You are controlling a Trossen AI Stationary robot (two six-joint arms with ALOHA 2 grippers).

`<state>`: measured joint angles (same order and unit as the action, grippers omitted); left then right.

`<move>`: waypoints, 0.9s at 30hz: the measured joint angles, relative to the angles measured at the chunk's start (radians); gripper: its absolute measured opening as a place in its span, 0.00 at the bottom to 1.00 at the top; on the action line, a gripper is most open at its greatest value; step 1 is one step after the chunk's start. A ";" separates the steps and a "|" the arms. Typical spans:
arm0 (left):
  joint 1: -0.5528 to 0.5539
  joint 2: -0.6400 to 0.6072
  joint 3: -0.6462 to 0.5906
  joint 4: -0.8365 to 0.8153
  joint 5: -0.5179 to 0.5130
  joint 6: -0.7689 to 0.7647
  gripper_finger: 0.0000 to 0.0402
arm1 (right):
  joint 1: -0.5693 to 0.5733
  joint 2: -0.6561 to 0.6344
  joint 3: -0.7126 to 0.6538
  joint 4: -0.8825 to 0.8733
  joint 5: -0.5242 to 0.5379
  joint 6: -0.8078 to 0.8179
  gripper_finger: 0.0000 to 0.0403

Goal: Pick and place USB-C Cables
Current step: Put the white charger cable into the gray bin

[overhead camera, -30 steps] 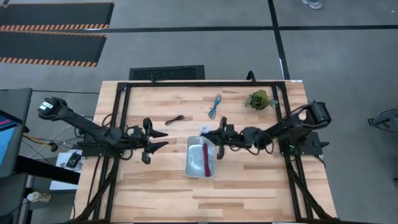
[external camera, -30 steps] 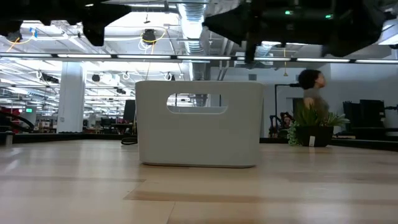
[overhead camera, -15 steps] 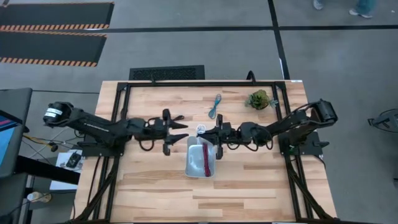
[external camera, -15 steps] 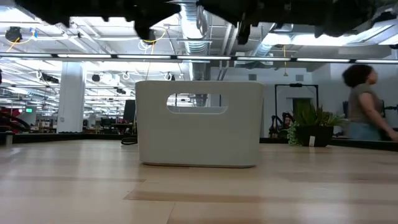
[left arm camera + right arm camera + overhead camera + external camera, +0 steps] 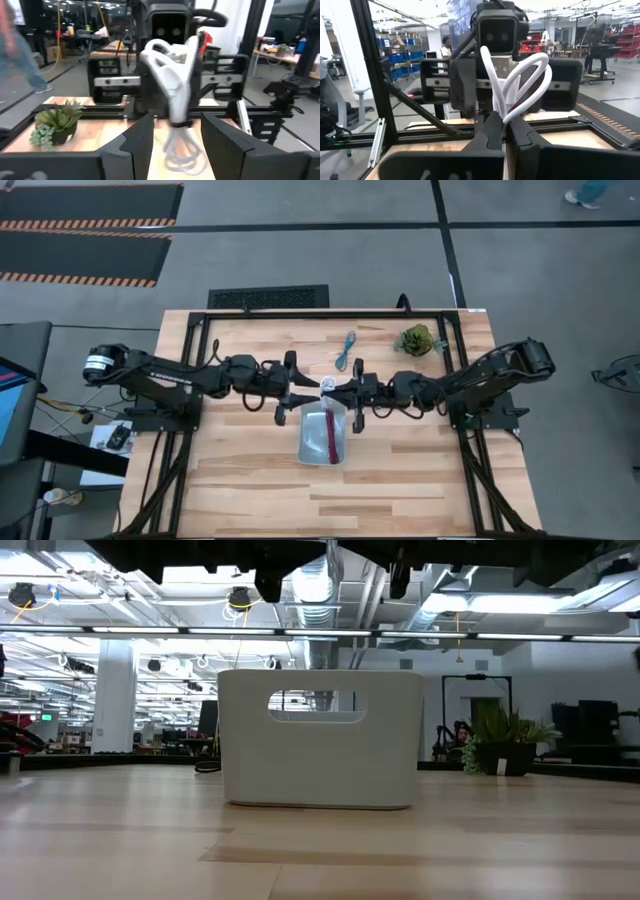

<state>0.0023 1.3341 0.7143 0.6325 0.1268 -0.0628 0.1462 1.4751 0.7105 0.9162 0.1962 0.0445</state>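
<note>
**White cable hung between two end effectors, above the tray's far end**

Pinched upright in the closed right end effector (image 5: 340, 393), white cable (image 5: 517, 82); loops toward the half-open left end effector (image 5: 303, 392), facing close. Maroon cable (image 5: 331, 436) in tray (image 5: 309, 446). Beyond, teal cable (image 5: 346, 351) on the worktop (image 5: 250, 490).

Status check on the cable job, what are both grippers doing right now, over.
Right gripper shut on white cable, above the tray's far end. Left gripper open, facing it, fingers either side of the white cable. Maroon cable in tray; teal cable on table.
</note>
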 joint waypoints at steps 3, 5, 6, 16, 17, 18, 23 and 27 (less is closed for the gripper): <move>0.000 0.011 0.000 0.015 0.001 -0.001 0.37 | 0.005 0.018 0.000 -0.002 -0.001 0.007 0.01; -0.001 0.010 0.000 0.018 0.016 -0.001 0.37 | 0.008 0.019 -0.001 -0.002 -0.009 0.007 0.01; -0.002 0.010 0.000 0.018 0.022 -0.001 0.37 | 0.010 0.017 0.000 0.004 -0.012 0.007 0.01; -0.002 0.005 0.000 0.056 0.036 -0.012 0.37 | 0.010 0.017 0.000 -0.002 -0.013 0.008 0.01; -0.002 0.007 0.000 0.058 0.038 -0.012 0.37 | 0.010 0.017 0.000 -0.002 -0.013 0.008 0.01; -0.002 0.011 0.000 0.063 0.044 -0.012 0.37 | 0.010 0.017 0.000 -0.002 -0.013 0.011 0.01; -0.001 0.029 0.000 0.075 0.047 -0.012 0.37 | 0.010 0.017 0.000 -0.002 -0.013 0.016 0.02; 0.000 0.043 0.004 0.077 0.045 -0.018 0.37 | 0.011 0.017 0.000 -0.009 -0.015 0.034 0.02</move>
<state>0.0021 1.3769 0.7186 0.7097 0.1716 -0.0807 0.1569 1.4921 0.7105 0.9069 0.1814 0.0788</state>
